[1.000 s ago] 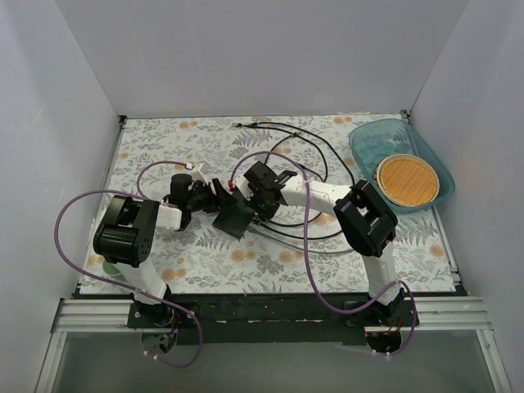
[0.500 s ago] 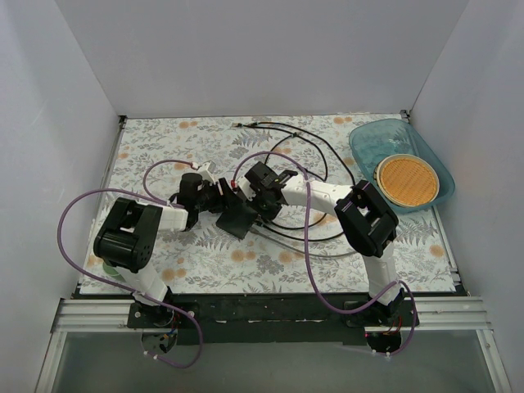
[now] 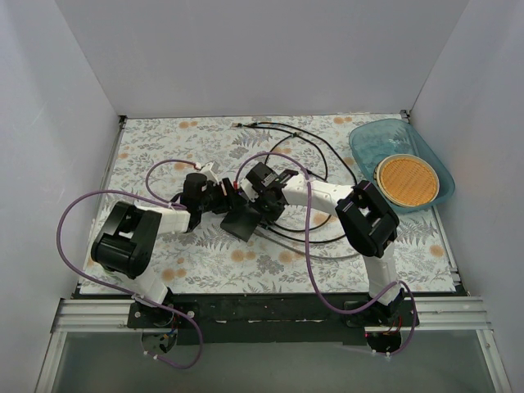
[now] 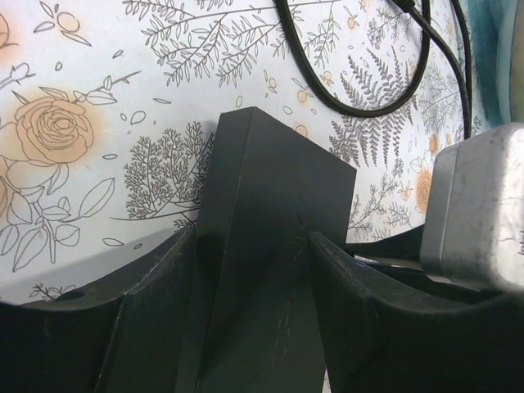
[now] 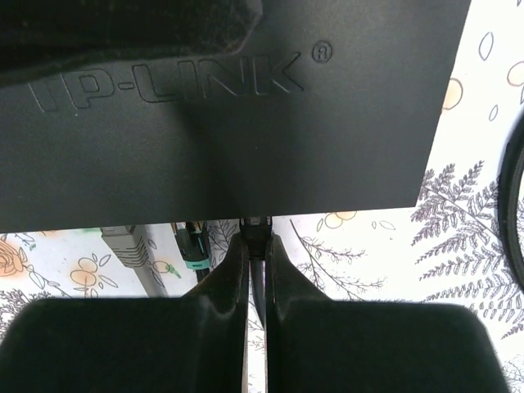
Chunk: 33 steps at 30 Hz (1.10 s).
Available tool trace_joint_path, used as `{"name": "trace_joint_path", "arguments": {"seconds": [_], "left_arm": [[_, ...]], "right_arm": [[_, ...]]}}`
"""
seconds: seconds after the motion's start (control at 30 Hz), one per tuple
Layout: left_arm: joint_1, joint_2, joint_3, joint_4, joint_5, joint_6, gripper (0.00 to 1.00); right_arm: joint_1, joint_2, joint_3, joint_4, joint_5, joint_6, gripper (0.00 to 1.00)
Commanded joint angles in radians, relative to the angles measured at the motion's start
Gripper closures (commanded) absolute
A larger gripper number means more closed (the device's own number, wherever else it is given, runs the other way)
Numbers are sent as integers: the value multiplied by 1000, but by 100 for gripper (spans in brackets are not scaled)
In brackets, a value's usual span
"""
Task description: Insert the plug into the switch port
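Note:
The switch (image 3: 238, 219) is a flat black box held tilted above the mat between the two arms. My left gripper (image 3: 221, 201) is shut on it; in the left wrist view the switch (image 4: 274, 205) stands edge-on between my fingers (image 4: 168, 278), with the left gripper (image 4: 254, 254) clamped on it. My right gripper (image 3: 259, 211) is shut on the black plug (image 5: 257, 224), whose tip touches the lower edge of the switch (image 5: 246, 123), marked TP-LINK. The right gripper (image 5: 256, 250) hides the socket itself. The plug's black cable (image 3: 315, 160) loops across the mat.
A blue tray (image 3: 426, 151) holding an orange woven disc (image 3: 407, 180) stands at the right edge. Purple arm cables (image 3: 82, 205) loop by both arms. A grey connector (image 5: 124, 244) and a teal-tipped one (image 5: 190, 246) show below the switch.
My left gripper has moved right and a little farther away, carrying the switch closer to the right gripper. The right gripper with the plug has barely moved.

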Motion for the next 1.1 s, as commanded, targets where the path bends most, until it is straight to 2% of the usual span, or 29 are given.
{"name": "trace_joint_path", "arguments": {"seconds": [0.0, 0.27, 0.33, 0.43, 0.5, 0.57, 0.8, 0.9, 1.07], "left_arm": [[-143, -54, 5, -44, 360, -112, 47], [-157, -16, 0, -85, 351, -132, 47], [-157, -26, -3, -104, 294, -129, 46], [-155, -52, 8, -188, 146, -109, 37], [-151, -69, 28, -242, 95, -91, 28], [-139, -74, 43, -274, 47, -85, 22], [-67, -82, 101, -381, -42, -95, 16], [-2, -98, 84, -395, -46, -109, 13], [67, -138, 113, -467, -85, -47, 10]], "right_arm": [[24, -46, 65, 438, -91, 20, 99], [24, -69, 56, 478, -84, 22, 99], [24, -66, 67, 465, -85, 22, 99], [24, -69, 50, 455, -96, 25, 99], [24, -88, 9, 465, -120, 26, 99], [24, -101, -18, 471, -142, 29, 91], [30, -132, -79, 400, -44, 38, 75], [30, -134, -82, 345, -16, 58, 65], [28, -169, -111, 320, 56, 74, 40]]}}
